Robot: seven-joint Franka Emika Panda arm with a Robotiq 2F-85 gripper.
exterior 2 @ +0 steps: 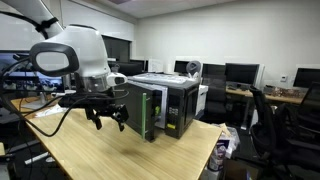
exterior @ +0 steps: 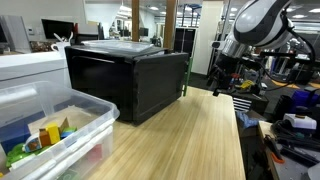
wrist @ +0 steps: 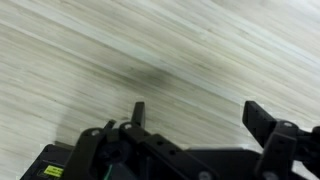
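Empty hand (exterior 2: 105,117) spread wide, hovering over wooden bench (exterior 2: 95,155), fingers (wrist: 138,110) pointing down at bare wood. Nearest thing: black box (exterior 2: 165,108) on bench, near hand, not touching. Clear plastic bin (exterior: 55,125) near box, on side away from hand.

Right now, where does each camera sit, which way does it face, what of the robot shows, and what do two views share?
Exterior view: low at the table's end beside a plastic bin, facing along it to the black box; arm and gripper at right.
Exterior view: off the table's corner, facing the arm and open gripper above the wood, box behind.
Wrist view: on the wrist, looking down at the wood; open fingers at bottom.
Shared: both exterior views show table, box, gripper.
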